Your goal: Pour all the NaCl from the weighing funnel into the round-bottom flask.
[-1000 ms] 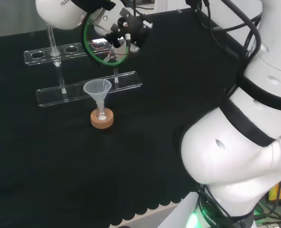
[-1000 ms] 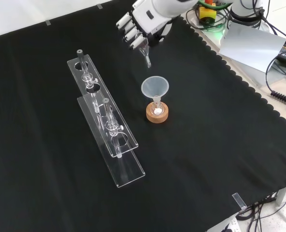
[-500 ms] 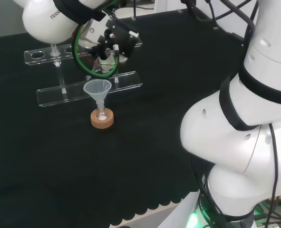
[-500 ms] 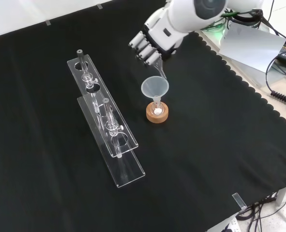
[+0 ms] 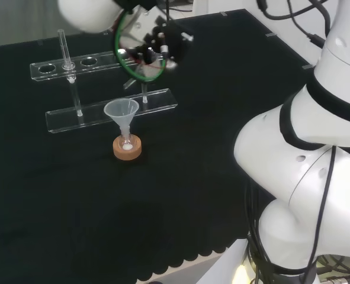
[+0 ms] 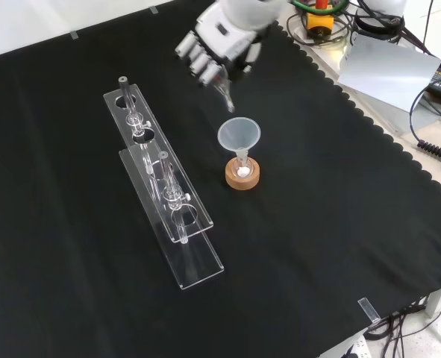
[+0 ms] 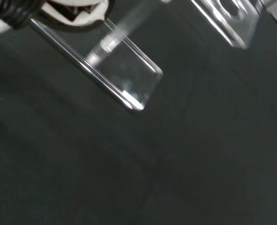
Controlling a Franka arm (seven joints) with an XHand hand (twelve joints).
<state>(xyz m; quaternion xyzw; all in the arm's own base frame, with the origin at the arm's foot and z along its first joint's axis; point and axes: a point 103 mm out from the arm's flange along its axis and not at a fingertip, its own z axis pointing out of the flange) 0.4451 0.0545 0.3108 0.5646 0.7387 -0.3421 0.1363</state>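
Bench [image 6: 339, 224], black cloth, bearing all items. Arm [image 5: 317, 148], white links, at the right of the head view. Rack [image 6: 164, 194], two-tier clear plastic with round holes, lying long across the left of the front view; a thin clear rod stands in its far end; judged stiff, light and slippery. Hand [image 6: 214, 46], black and white, high at the top of the front view, up and to the left of the funnel there, well apart from the flask; fingers curled down and pinching a small clear piece. Weighing funnel [image 6: 224, 93], the clear piece so held: tilted, its narrow end pointing down toward the funnel below without reaching it; the front view shows no plain heap of white inside, though a little could hide against the glare. Judged very light, thin-walled, brittle and smooth; best held at the closed end, as now, leaving the spout free. Funnel [image 6: 239, 136], clear cone seated in the flask neck, upright. Round-bottom flask [image 6: 242, 170], small, clear, with white powder at its bottom; judged fragile and apt to roll if lifted. Cork ring [image 6: 242, 179], the flask's stand, light and grippy.
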